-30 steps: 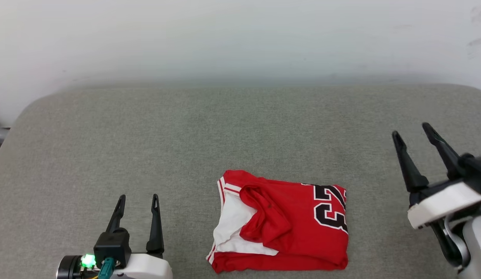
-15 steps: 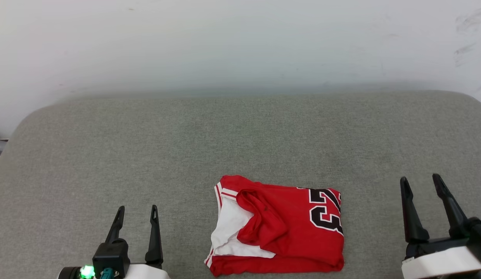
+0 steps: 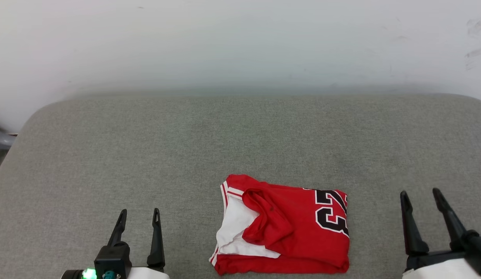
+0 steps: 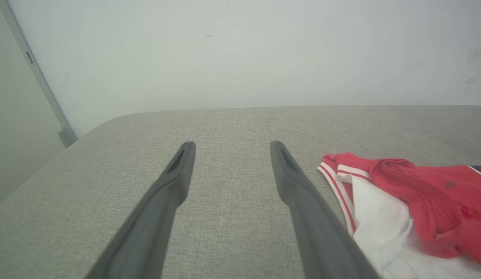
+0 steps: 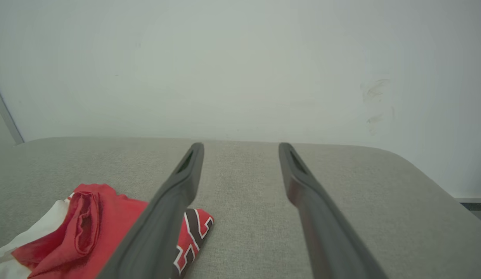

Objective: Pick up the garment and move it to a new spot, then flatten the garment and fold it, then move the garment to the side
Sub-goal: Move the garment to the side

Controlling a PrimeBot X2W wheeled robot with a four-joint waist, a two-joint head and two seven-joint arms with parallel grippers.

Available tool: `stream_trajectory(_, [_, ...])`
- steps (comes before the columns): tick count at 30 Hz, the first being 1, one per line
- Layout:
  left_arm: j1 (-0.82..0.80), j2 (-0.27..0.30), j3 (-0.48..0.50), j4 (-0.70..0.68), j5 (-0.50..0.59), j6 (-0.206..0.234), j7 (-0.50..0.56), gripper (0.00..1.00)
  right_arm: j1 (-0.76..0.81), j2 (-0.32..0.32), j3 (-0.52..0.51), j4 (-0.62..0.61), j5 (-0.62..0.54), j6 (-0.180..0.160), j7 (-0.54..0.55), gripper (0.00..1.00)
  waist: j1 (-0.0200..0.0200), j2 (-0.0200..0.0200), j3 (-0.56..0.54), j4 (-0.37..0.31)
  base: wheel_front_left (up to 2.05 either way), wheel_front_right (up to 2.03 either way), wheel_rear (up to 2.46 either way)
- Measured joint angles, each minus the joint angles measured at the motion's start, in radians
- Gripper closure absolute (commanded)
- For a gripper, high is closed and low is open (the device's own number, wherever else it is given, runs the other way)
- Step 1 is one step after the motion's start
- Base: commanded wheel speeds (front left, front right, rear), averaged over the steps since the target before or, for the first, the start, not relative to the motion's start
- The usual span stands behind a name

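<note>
I saw the grey padded surface (image 3: 147,147) spread wide. The garment (image 3: 302,240) lay folded on it at six o'clock, by the near edge. My right gripper (image 3: 419,192) at four o'clock and left gripper (image 3: 140,211) at seven o'clock hung with fingers apart, empty, each clear of the cloth.

black "23" — on red garment (image 3: 298,242), sideways

Head camera overlooks the grey cushion (image 3: 147,155); low wrist cameras face the wall (image 4: 240,58), both catching, seemingly close, the red T-shirt (image 3: 302,240).
</note>
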Motion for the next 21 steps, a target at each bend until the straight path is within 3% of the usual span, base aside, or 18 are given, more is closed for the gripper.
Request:
stream_trajectory(5, [-0.014,-0.002,-0.007,0.003,0.0,-0.004,0.0,0.0,-0.078,-0.05,-0.027,-0.012,0.012,0.0,0.0,0.0,0.0,0.0,0.006,0.012,0.0,0.0,0.0])
stream_trajectory(7, [-0.023,-0.003,-0.01,0.007,0.001,-0.007,0.0,0.0,-0.177,-0.13,-0.025,-0.014,0.056,0.0,0.066,0.0,0.0,0.0,0.014,0.025,0.0,0.0,0.0])
stream_trajectory(14, [-0.037,-0.006,-0.019,0.011,0.003,-0.011,0.0,0.0,-0.301,-0.312,0.134,0.011,0.257,0.0,0.431,0.0,0.0,0.0,0.032,0.045,0.0,0.0,0.0])
stream_trajectory(21, [-0.065,-0.008,-0.029,0.012,0.003,-0.015,0.0,0.0,-0.34,-0.408,0.268,0.047,0.495,0.0,0.783,0.0,0.0001,0.0,0.062,0.067,0.0,0.0,0.0])
